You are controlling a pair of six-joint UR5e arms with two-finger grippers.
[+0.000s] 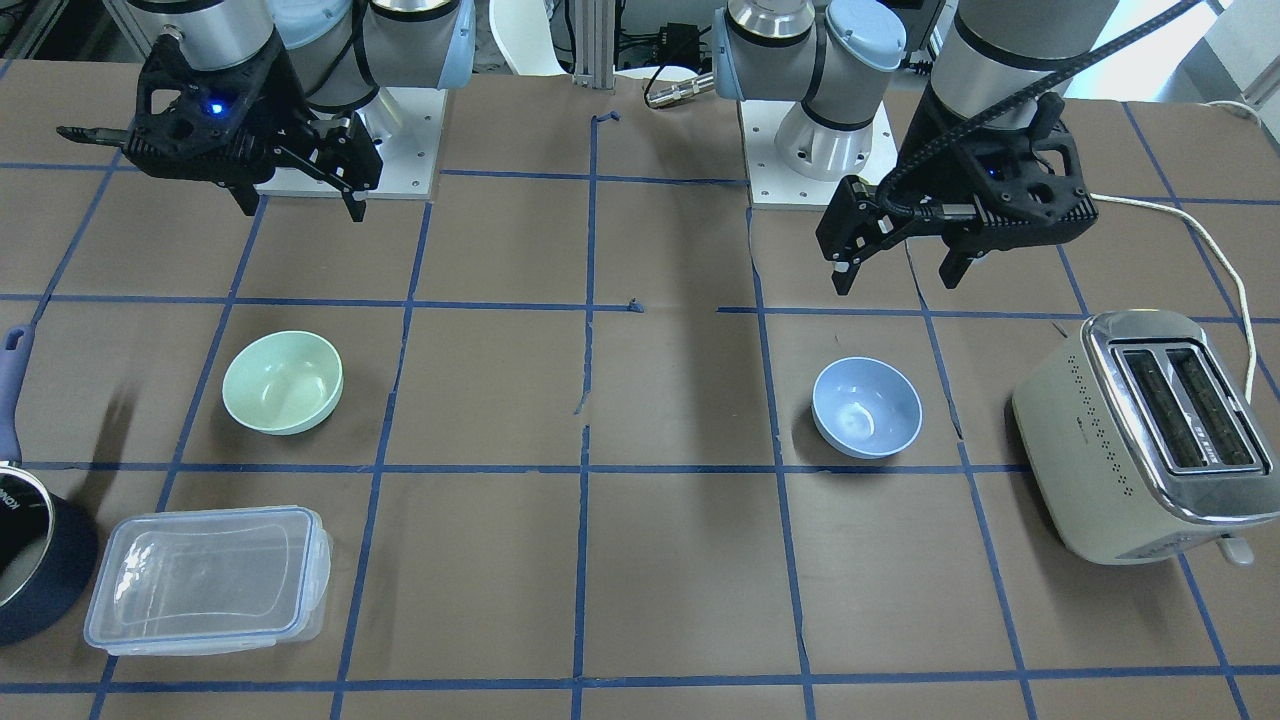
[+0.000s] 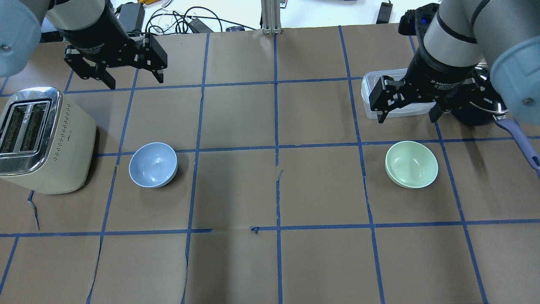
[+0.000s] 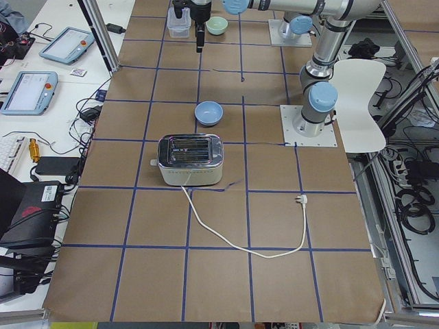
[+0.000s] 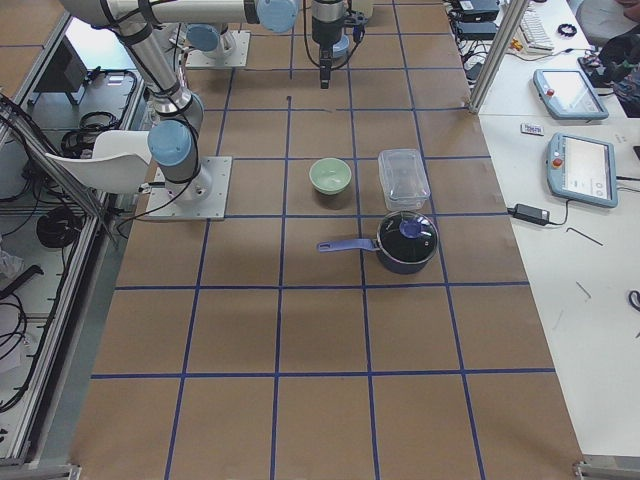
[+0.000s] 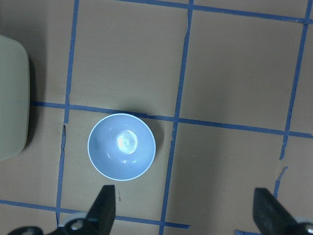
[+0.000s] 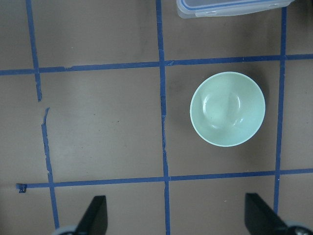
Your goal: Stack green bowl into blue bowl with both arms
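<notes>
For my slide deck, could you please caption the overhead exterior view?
The left tool and right tool hang open over the table, blue bowl and green bowl empty and apart.

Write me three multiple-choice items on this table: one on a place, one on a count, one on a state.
1. What stands nearest the blue bowl? A the toaster; B the saucepan; C the clear container.
2. How many bowls are on the table? A one; B two; C three.
3. The left gripper is: A open, holding nothing; B shut on a bowl; C shut on a lid.
Answers: 1 A, the toaster sits right beside it. 2 B, the green bowl and the blue one. 3 A, its jaws stand wide apart above the table, nothing between them.
</notes>
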